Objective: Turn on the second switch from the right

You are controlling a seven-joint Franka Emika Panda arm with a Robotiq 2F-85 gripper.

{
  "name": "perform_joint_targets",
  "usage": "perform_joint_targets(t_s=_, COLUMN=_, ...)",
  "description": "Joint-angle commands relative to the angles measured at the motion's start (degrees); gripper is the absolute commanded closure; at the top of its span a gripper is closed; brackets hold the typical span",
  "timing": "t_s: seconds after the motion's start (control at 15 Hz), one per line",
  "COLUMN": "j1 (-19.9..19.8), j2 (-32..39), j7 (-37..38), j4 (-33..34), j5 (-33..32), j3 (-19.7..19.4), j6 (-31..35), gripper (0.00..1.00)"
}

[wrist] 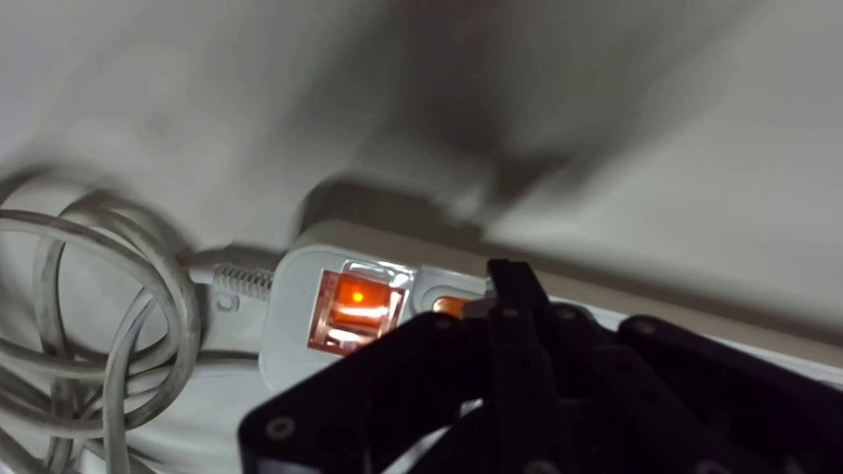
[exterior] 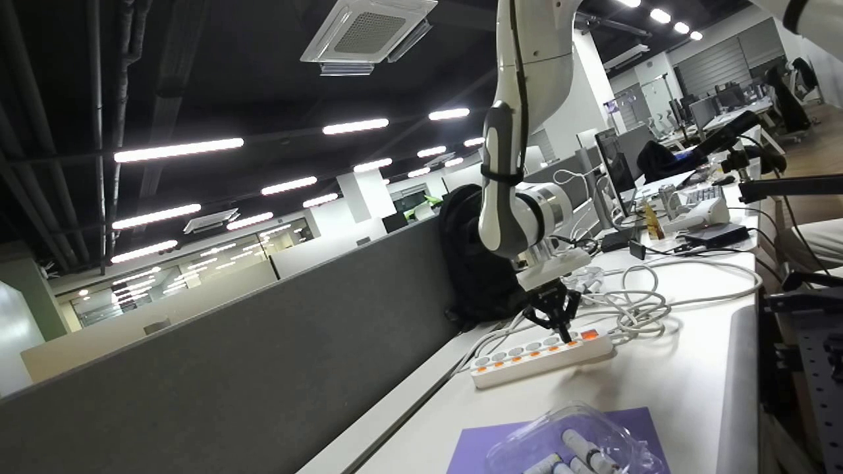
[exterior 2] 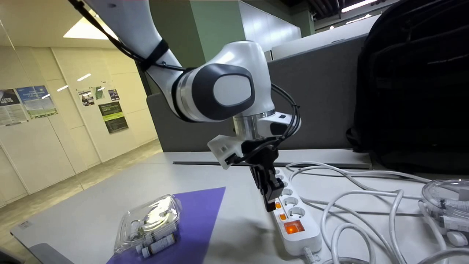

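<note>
A white power strip (exterior: 546, 368) lies on the desk and shows in both exterior views (exterior 2: 305, 240) and in the wrist view (wrist: 296, 283). A large orange-red switch (exterior 2: 294, 227), lit, is at its cable end; it also glows in the wrist view (wrist: 361, 306). A row of small orange switches runs along one edge. The small switch nearest the large one (exterior 2: 283, 216) is partly covered by my finger in the wrist view (wrist: 449, 306). My gripper (exterior: 565, 334) is shut and empty, pointing down over the small switches near that end (exterior 2: 271, 207). Contact cannot be told.
White cables (exterior 2: 351, 205) loop beside the strip's lit end. A clear plastic box (exterior 2: 150, 223) with tubes sits on a purple sheet (exterior 2: 199, 220). A black backpack (exterior: 474, 263) stands against the grey partition (exterior: 263, 355). Another clear container (exterior 2: 449, 201) lies past the cables.
</note>
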Motion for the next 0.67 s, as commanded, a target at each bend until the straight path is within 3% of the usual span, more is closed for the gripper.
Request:
perform_joint_targets(t_s=0.0, j1=-0.3, j2=1.19, j7=-0.55, j4=2.2, j5=2.15, j3=-0.13, j6=-0.84, gripper=1.0)
perform_joint_targets(t_s=0.6, j1=-0.07, j2=2.59, j7=0.63, j4=3.16, j5=2.61, j3=-1.82, j6=0.17, gripper=1.0)
